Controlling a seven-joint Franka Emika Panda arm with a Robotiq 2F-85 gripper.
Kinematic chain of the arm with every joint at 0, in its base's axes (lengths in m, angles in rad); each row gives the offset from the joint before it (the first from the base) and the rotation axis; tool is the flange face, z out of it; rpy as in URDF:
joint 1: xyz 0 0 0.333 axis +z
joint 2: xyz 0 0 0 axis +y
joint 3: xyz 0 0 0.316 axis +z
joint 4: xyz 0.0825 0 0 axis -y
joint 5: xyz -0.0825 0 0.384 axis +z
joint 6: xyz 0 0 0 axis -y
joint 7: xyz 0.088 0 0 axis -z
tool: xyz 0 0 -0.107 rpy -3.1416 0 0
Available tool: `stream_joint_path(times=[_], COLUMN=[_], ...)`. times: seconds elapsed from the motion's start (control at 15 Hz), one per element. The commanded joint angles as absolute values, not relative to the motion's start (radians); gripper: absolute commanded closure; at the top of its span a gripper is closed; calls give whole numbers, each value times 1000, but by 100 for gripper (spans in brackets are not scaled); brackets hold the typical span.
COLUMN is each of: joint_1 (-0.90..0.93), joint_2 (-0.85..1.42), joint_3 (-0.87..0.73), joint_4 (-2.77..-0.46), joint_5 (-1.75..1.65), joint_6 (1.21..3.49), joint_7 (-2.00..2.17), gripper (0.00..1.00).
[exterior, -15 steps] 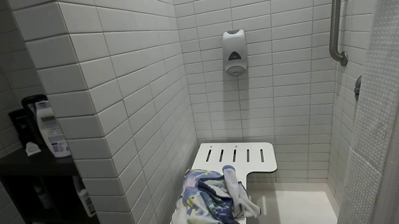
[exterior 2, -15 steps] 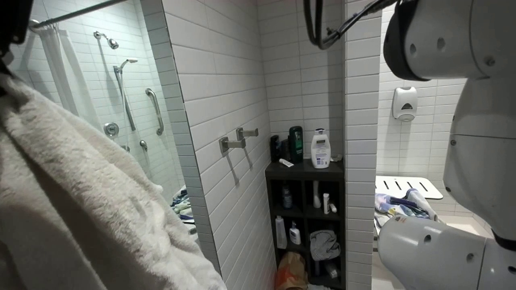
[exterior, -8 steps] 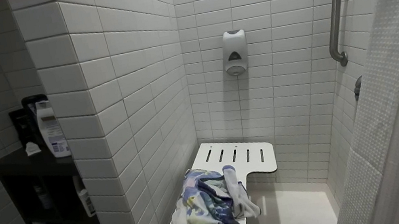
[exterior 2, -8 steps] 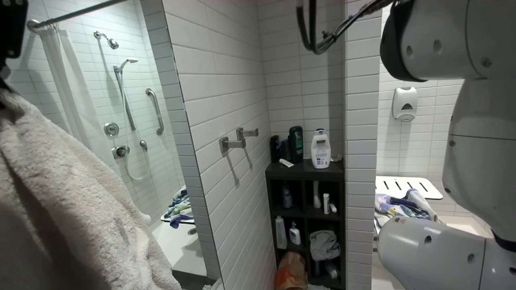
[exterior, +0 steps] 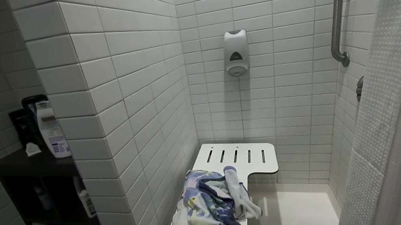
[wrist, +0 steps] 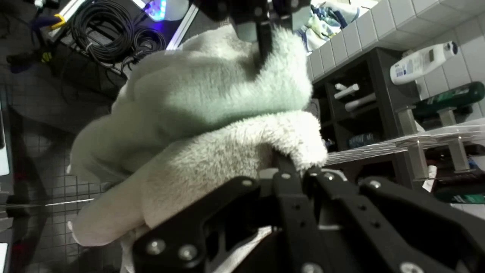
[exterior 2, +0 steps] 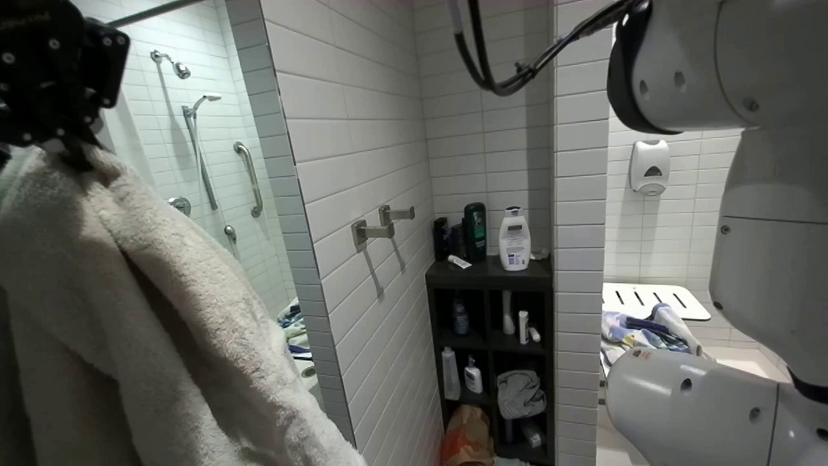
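**Fluffy cream cloth (exterior 2: pixel 194 310) clenched in the jaws near two metal hooks (exterior 2: pixel 376 231)**

In an exterior view, the black gripper (exterior 2: pixel 79 155) is at the upper left, its jaws clamped on the fluffy cream cloth. The cloth hangs from them in thick, deep folds and runs out past the lower edge of that view. The wrist view shows the grip close up: the jaws are drawn together, with the pile bunched at their tips. The gripper is well apart from the hooks, which stick out of a white tiled wall (exterior 2: pixel 362 142). Whether a lower fold of the cloth brushes that wall cannot be told.

Past the hooks stands a black shelf unit (exterior 2: pixel 490 278). On its top are an upright white bottle (exterior 2: pixel 515 243), an upright dark green bottle (exterior 2: pixel 475 232) and a small white tube (exterior 2: pixel 459 261) lying near the green one's foot. A bunched gray cloth (exterior 2: pixel 521 393) sits in a right-hand compartment, and a brown paper bag (exterior 2: pixel 469 427) is low on the left. The white robot arm (exterior 2: pixel 770 278) fills the right of this view.

In both exterior views, a crumpled patterned cloth (exterior: pixel 209 210) lies on a white slotted surface (exterior: pixel 228 160). A white dispenser (exterior: pixel 236 52) is mounted on the tiles above, with a metal grab bar (exterior: pixel 337 18) and a pale curtain (exterior: pixel 397 106) farther right in an exterior view. The wrist view also takes in a coil of dark cable (wrist: pixel 113 51).
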State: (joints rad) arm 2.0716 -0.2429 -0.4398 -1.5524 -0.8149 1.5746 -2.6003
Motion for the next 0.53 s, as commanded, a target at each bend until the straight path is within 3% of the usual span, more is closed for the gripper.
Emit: stream_joint_path(times=[0.0, 0.47], joint_1=[2097, 2132], joint_2=[-223, -222], joint_3=[-504, -566], joint_4=[-1515, -1474], joint_5=[-782, -771], joint_6=[1613, 1615], joint_7=[-2600, -2600], gripper=[98, 98])
